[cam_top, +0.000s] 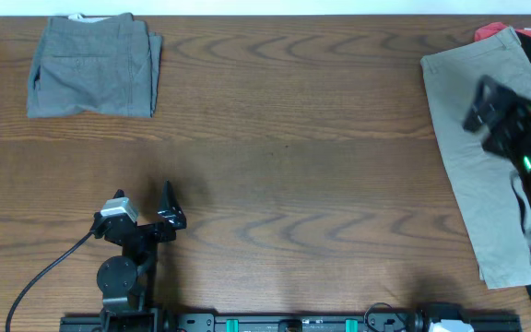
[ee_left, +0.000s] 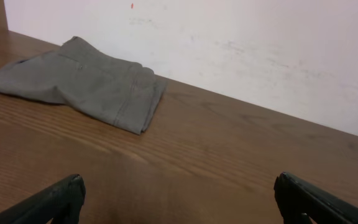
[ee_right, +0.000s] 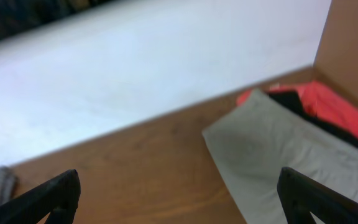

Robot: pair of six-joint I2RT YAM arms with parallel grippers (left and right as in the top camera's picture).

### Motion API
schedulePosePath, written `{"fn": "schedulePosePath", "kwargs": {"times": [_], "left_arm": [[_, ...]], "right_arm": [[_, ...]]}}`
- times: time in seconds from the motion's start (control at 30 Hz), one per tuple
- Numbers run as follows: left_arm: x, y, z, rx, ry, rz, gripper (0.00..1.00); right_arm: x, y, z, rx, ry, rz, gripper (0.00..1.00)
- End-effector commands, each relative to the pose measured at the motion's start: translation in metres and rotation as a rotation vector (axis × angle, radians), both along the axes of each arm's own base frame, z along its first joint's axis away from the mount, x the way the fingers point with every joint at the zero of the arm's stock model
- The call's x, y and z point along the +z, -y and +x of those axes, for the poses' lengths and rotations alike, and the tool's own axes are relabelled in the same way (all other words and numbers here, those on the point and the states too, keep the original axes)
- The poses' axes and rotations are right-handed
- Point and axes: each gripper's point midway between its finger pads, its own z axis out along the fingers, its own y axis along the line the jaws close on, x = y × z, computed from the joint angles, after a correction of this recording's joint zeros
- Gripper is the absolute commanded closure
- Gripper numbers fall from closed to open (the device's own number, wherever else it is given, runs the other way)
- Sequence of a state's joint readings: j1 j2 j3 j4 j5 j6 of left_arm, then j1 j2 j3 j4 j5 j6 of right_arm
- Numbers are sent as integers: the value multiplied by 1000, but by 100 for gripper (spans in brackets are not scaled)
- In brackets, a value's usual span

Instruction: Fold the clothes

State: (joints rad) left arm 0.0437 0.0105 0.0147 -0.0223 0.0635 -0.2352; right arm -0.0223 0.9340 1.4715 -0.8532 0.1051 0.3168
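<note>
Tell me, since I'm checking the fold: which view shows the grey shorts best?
Overhead: the grey shorts lie whole, every edge visible from above. Left wrist shows them close and sharp, but at a slant. Right wrist catches only a blurred grey sliver at the frame edge.

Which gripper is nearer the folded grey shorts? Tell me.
Left. The left gripper sits on the same side as the folded grey shorts; the right gripper is far across, above the khaki trousers.

At least three garments [cam_top: 93,66] [cam_top: 473,138] [cam_top: 498,33], two grippers [ee_left: 179,198] [ee_right: 179,196]
</note>
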Motion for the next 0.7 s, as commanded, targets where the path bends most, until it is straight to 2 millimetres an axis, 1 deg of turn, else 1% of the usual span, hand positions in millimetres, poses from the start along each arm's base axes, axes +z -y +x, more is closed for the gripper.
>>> {"fn": "schedulePosePath", "kwargs": {"times": [0.0,0.07,0.1,0.23,0.33,0.4,0.5,0.6,0.67], "left_arm": [[-15,1,-1,-5,-49,0,2],[-15,1,-1,-5,-49,0,2],[-15,1,-1,-5,-49,0,2],[-15,1,-1,-5,-49,0,2],[-15,1,-1,-5,-49,0,2],[-15,1,-1,-5,-49,0,2],[-15,1,-1,-5,-49,0,2],[-15,1,-1,-5,-49,0,2],[-15,1,-1,-5,-49,0,2]], "right_arm": [[25,-2,-34,6,101,-18,1],[41,-2,-60,5,177,-20,1],[44,-2,-65,5,191,-20,1],[59,-2,-97,4,277,-22,1],[64,1,-112,-18,313,-35,1],[63,6,-120,-43,316,-41,1],[56,5,-127,-42,296,-40,1],[42,5,-131,-39,243,-40,1],[29,5,-135,-38,191,-41,1]]}}
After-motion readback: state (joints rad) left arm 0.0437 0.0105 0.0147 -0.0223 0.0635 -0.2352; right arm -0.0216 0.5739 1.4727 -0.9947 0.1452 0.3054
